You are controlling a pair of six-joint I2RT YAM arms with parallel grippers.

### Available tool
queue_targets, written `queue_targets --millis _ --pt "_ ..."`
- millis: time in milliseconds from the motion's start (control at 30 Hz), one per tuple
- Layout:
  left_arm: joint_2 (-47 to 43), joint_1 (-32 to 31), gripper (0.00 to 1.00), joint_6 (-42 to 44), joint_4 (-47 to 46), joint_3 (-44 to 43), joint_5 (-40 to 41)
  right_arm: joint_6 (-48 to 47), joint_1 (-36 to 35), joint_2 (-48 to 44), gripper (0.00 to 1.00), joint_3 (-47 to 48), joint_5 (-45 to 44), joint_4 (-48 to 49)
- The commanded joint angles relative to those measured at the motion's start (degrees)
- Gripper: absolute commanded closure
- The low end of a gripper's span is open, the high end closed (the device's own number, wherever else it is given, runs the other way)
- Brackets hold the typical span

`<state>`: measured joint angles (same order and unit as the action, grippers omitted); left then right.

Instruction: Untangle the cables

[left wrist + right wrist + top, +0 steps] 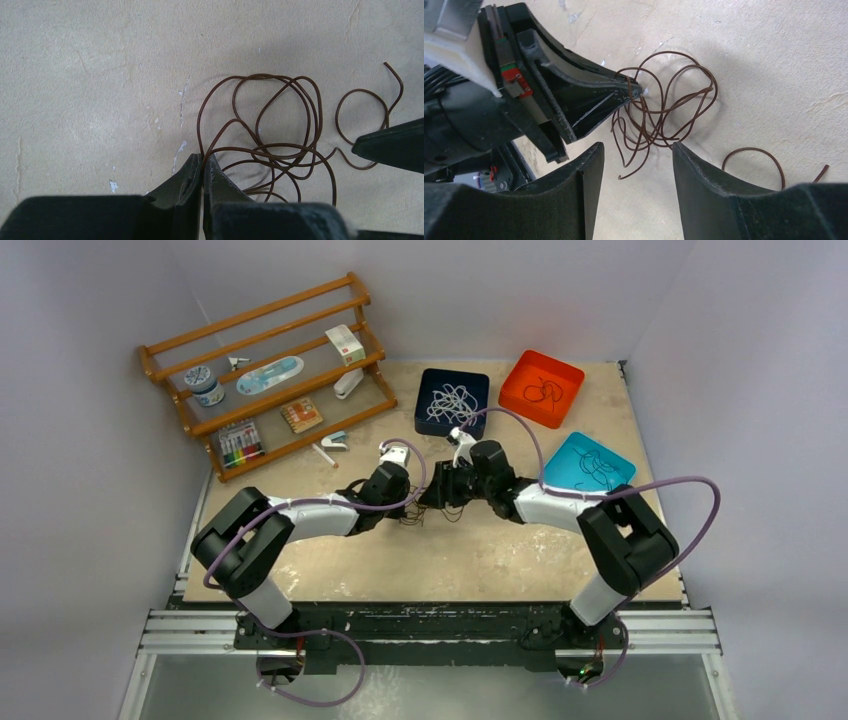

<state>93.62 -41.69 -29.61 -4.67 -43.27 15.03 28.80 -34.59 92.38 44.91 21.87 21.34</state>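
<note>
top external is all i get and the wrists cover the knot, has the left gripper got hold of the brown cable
Observer: Yes. In the left wrist view the left gripper is pinched shut on one strand of the brown cable, right at its fingertips.
Operator: and the right one, closed or open
Observer: Open. The right wrist view shows the right gripper with its fingers standing either side of the knot's lower loops, not closed on them.
</note>
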Motion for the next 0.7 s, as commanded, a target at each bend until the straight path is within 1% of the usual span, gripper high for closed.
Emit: queue_targets --millis 0,167,400,533,667 --pt "-0.1 -0.2 1.0 -1.0 -1.0 -0.8 0.6 2.0 -0.6 1.7 0.46 3.1 -2.3 3.8" --pt "-0.3 -0.2 1.0 -0.9 -0.8 -0.6 0.7 2.5 -0.9 4.0 0.52 4.1 -1.9 5.1" --pt "-0.2 -0.2 1.0 -1.0 -0.9 -0.6 1.2 2.5 -1.2 5.9 0.69 5.0 -0.5 6.1" --pt "-0.4 -0.2 1.0 -1.0 -0.7 -0.7 1.7 2.2 -1.2 6.4 0.7 5.1 -0.1 5.5" --pt "-0.3 -0.2 1.0 -1.2 -0.8 -0.6 1.8 1.8 -1.3 7.2 0.66 5.5 1.2 5.2"
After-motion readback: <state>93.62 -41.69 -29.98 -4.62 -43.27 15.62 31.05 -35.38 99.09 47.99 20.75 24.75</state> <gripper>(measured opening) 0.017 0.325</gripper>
